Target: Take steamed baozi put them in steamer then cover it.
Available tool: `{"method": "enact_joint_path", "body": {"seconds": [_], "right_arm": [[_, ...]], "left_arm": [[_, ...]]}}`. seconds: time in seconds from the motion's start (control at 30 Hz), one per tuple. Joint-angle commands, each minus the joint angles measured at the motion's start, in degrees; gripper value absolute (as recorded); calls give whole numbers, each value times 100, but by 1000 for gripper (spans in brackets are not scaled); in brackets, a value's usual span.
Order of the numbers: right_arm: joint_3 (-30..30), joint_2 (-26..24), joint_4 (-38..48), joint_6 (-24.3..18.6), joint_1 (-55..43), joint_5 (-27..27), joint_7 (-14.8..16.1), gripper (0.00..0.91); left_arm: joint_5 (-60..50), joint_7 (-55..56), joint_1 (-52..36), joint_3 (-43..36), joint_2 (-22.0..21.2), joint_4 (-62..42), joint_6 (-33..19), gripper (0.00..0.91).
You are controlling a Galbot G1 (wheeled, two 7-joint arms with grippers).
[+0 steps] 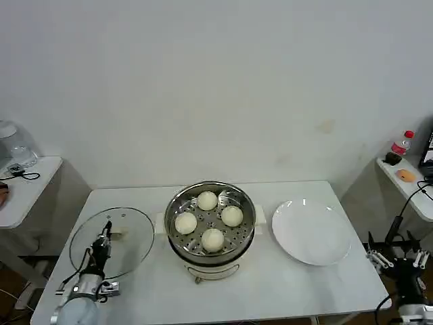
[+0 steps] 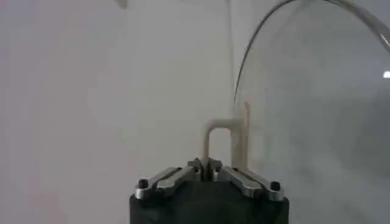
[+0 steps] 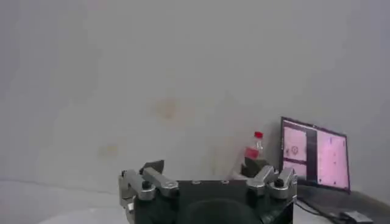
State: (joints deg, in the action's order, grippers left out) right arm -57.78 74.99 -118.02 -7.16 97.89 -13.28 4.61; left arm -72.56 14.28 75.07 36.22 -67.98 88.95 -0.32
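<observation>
The left gripper [image 2: 209, 165] has its fingers pinched shut on the pale oblong handle of the round clear glass cover [image 1: 112, 242], seemingly tilted up off the white table [image 1: 298, 284] left of the shiny steel steamer [image 1: 211, 227]. Glass is stiff, slick and breakable; the handle is the right hold. Four cream-white baozi [image 1: 212, 239] sit inside. The right gripper [image 1: 399, 257] waits open at the table's right.

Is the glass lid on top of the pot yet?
No, the cover is held tilted up off the table to the left of the steamer, whose four steamed baozi sit uncovered.
</observation>
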Motion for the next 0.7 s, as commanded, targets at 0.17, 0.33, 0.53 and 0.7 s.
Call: {"method": "enact_joint_path", "body": {"seconds": [0.17, 0.33, 0.53, 0.7], "right_arm": [[264, -30, 36, -12, 7, 157, 195, 907], [415, -46, 54, 29, -14, 196, 247, 907], [676, -42, 33, 65, 3, 334, 305, 907], [924, 54, 54, 61, -23, 547, 308, 907]], "left_arm": [[811, -980, 941, 989, 715, 2234, 520, 0], [1134, -1374, 1151, 859, 963, 2974, 876, 0], [1316, -1806, 920, 226, 1233, 3666, 1364, 0], [1483, -2066, 545, -450, 1394, 3891, 1819, 0]]}}
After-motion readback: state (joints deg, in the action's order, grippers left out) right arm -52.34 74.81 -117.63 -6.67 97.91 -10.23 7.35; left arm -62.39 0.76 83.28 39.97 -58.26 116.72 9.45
